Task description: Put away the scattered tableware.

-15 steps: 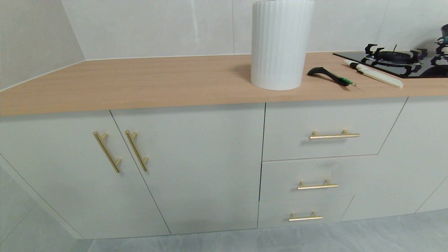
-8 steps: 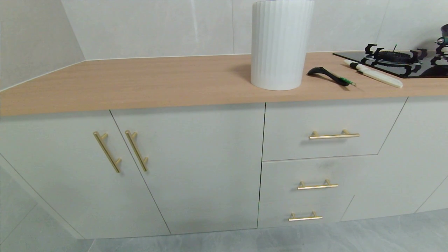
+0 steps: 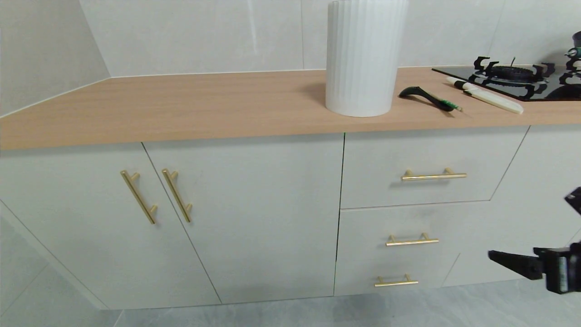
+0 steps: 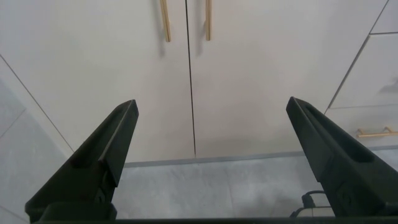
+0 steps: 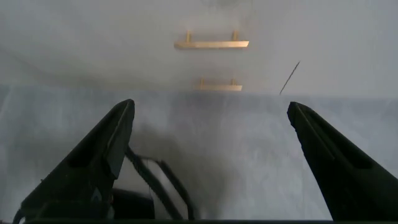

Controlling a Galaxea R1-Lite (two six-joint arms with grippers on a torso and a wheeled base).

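The scattered pieces lie on the wooden desk [image 3: 181,104], to the right of a tall ribbed white holder [image 3: 361,59] that stands upright near the front edge. A black-handled tool [image 3: 426,98] with a green tip lies flat just beside the holder, and a long white knife [image 3: 488,95] lies flat a little farther right, along the near edge of the hob [image 3: 513,77]. Neither touches the holder. Both arms hang low, well below the desk. The left pincer [image 4: 211,106] has its fingers spread wide on nothing and faces the cupboard doors [image 4: 261,74]. The right pincer [image 5: 210,106], equally spread and holding nothing, faces the lower drawer handles [image 5: 211,44] and the floor [image 5: 249,155]. Both pieces look light and stiff. Lying flat on a smooth top, they will likely skid if nudged, so a pinch from above across the width seems wiser than a scoop. The tool's thick curved black grip is probably the surest hold. The knife is best taken near its dark band, clear of the blade, though I cannot tell for certain which end is the handle. The holder looks tall enough to tip if it is bumped.
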